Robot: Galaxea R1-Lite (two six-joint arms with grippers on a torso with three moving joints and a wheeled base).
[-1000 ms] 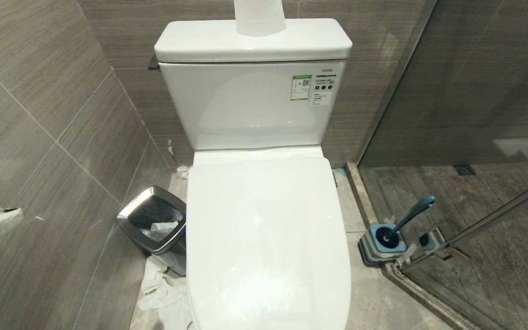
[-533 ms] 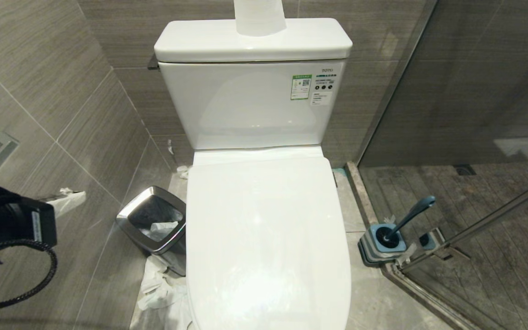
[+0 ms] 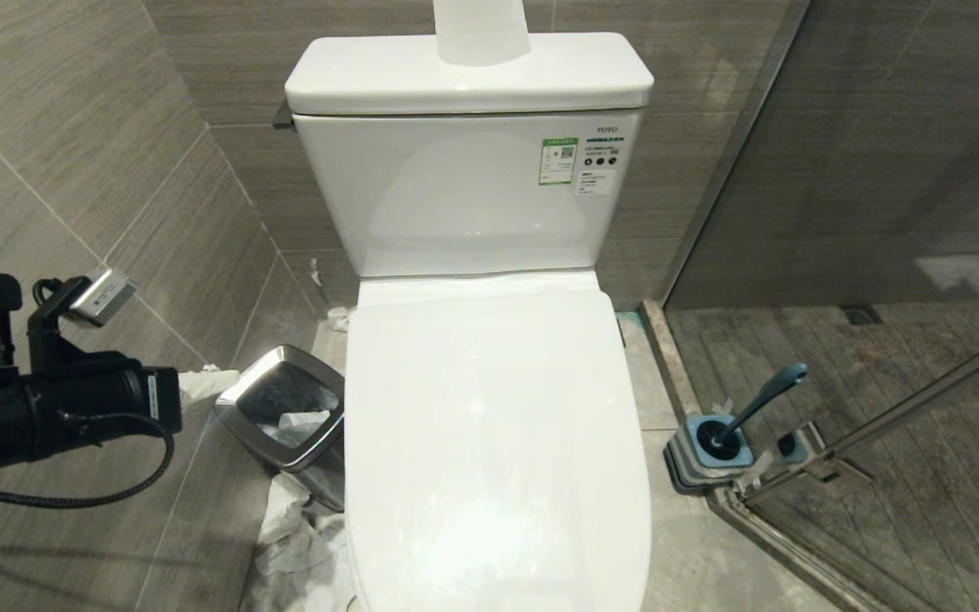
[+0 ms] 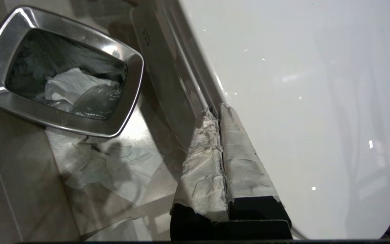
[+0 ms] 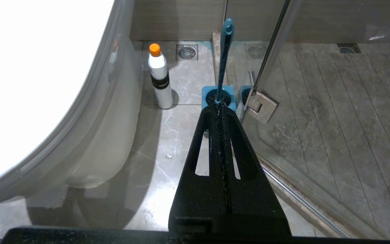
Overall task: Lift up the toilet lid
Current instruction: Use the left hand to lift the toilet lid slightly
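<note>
The toilet lid (image 3: 498,442) is a glossy white oval cover, lying closed and flat on the bowl below the tank. My left gripper (image 3: 207,380) reaches in from the left, over the floor beside the bin and left of the lid. In the left wrist view its tape-wrapped fingers (image 4: 230,142) are pressed together, the left gripper (image 4: 217,109) pointing at the lid's side edge, with the lid (image 4: 300,101) alongside; contact cannot be told. My right gripper (image 5: 219,107) is shut and empty, low beside the bowl near the lid (image 5: 29,84), out of the head view.
A steel trash bin (image 3: 285,408) with paper in it stands left of the bowl, crumpled paper (image 3: 294,535) on the floor by it. A blue toilet brush (image 3: 732,429) stands right by the glass shower door (image 3: 880,170). A paper roll (image 3: 481,30) sits on the tank cover (image 3: 468,76). A white bottle (image 5: 160,79) stands on the floor.
My left arm has come in from the left edge and moved right and down, its taped fingers now near the bin and the lid's left side. The lid has not moved.
</note>
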